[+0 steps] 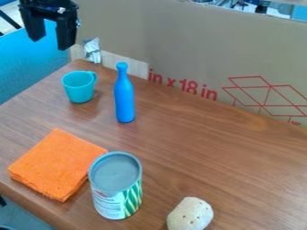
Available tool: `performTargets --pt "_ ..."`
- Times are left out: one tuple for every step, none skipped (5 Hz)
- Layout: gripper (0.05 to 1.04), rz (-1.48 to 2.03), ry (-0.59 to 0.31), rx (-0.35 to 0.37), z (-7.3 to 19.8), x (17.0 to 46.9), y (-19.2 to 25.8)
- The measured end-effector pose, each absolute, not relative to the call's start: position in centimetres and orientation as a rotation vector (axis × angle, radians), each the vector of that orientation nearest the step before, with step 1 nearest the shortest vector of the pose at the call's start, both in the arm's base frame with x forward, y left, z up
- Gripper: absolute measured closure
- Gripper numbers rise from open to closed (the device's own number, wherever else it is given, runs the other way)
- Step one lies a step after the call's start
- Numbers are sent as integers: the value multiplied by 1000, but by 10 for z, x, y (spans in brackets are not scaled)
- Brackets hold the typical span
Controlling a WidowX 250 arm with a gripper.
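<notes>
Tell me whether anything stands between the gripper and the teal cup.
Nothing visible stands between the gripper and the teal cup. The blue bottle stands to the cup's right in the picture, off that path.

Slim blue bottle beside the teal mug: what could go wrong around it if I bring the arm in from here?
The upright blue bottle is tall and narrow, so a light brush from the open black gripper could topple it. The teal mug stands close by, near the table's left edge, and might get knocked toward that edge. Lower down, the striped cylindrical can stands at the folded orange cloth's corner; shifting one may disturb the other.
</notes>
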State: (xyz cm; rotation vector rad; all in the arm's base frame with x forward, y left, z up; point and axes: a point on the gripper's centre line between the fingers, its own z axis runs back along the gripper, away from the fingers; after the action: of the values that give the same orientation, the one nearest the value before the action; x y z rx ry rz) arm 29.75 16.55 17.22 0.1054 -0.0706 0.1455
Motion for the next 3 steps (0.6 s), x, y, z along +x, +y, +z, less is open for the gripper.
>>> performTargets --pt "82 140 -34 86 158 298 164" --pt "82 51 -24 17 132 321 164" --pt "81 5 -25 11 118 338 165"
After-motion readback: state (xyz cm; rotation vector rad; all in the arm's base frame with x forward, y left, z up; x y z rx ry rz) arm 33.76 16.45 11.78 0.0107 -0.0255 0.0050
